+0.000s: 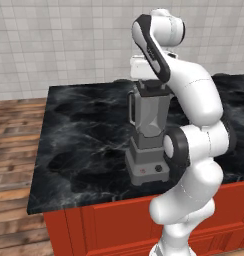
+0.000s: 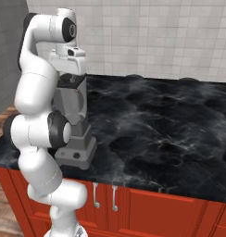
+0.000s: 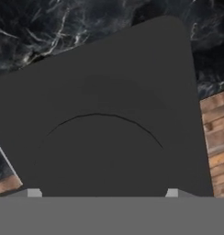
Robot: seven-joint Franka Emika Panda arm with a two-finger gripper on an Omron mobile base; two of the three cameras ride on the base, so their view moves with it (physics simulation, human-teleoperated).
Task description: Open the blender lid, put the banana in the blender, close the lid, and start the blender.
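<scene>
Black and squarish, the blender lid takes up nearly all of the hand view, which suggests the hand sits right above it with the dark marbled counter showing along the top edge and a strip of wood floor at the right. In the left base view the blender stands at centre frame near the front edge of the counter, its red button and black knob facing the camera, and the lid still looks seated on the jar's rim. The tool hangs directly over that rim, under the white hand, at upper centre of the frame; in the right base view the same pairing sits at upper left, partly behind the arm. Its fingers are too hidden by the hand and the lid for me to be sure, but the tool appears spread wide, with nothing gripped. By my reading the task is barely begun: the lid is not yet off, so opening it is the step in hand. Left to do are lifting the lid away, fetching the banana, whose place I cannot tell from these views, dropping it into the jar, putting the lid back on, and pressing the control on the base to start the blender.
</scene>
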